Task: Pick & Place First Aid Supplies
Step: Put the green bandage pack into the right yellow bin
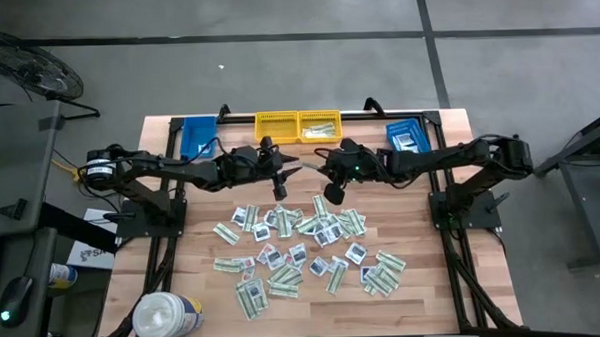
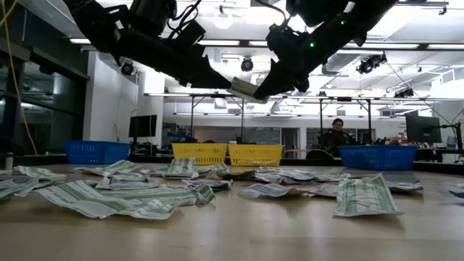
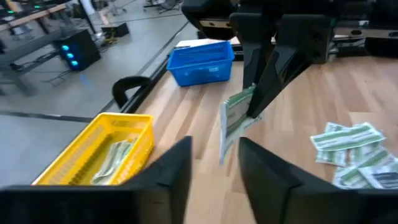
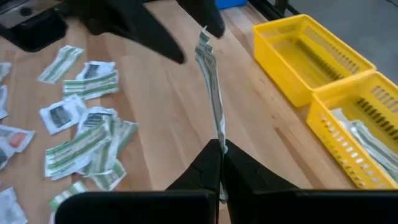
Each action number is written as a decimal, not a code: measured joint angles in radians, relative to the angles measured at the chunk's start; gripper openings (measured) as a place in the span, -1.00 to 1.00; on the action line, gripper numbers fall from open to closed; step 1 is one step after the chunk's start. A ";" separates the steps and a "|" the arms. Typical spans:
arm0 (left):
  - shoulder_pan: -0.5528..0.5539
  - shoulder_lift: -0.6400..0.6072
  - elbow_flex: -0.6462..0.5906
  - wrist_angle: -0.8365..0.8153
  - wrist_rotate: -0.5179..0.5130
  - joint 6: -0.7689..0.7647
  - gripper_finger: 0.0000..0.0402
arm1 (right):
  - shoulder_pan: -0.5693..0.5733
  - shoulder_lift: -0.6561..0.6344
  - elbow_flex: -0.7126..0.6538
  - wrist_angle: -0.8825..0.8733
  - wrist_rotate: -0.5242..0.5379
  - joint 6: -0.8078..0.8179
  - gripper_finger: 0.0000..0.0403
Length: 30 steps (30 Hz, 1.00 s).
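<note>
Above the desk (image 1: 199,282), just before the yellow bins (image 1: 298,128), the right tool (image 4: 219,163) pinches a limp, featherlight green-white strip (image 4: 210,87) by its end; the left tool (image 3: 214,163) stands released.

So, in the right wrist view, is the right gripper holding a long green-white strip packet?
Yes, the right gripper is shut on one end of a long green-white strip packet, which stands out from its fingertips above the wooden table.

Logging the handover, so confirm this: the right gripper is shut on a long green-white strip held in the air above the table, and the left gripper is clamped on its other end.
Not quite. The right gripper is shut on the green-white strip, but the left gripper is open, its fingers apart and clear of the strip, as the left wrist view shows.
</note>
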 joint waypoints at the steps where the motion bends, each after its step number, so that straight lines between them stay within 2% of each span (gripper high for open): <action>1: 0.000 -0.006 0.000 -0.008 -0.017 0.000 -0.21 | -0.009 0.000 0.000 -0.003 0.000 -0.001 -1.00; 5: 0.000 -0.038 0.000 -0.056 -0.043 -0.028 0.06 | -0.062 0.000 0.000 -0.028 -0.013 -0.024 -1.00; 8: 0.000 -0.057 -0.001 -0.119 -0.043 -0.081 0.14 | -0.120 0.000 0.000 -0.045 -0.053 -0.087 -1.00; 14: -0.001 -0.073 -0.001 -0.244 0.002 -0.183 0.15 | -0.258 0.000 0.000 -0.049 -0.116 -0.251 -1.00; 21: -0.008 -0.067 -0.001 -0.256 0.031 -0.202 0.15 | -0.387 0.009 0.000 -0.021 -0.172 -0.398 -1.00; 26: -0.015 -0.067 -0.001 -0.252 0.030 -0.203 0.16 | -0.431 0.091 0.000 0.078 -0.240 -0.493 -1.00; 30: -0.015 -0.067 -0.001 -0.252 0.029 -0.203 0.16 | -0.460 0.167 0.019 0.146 -0.255 -0.528 -1.00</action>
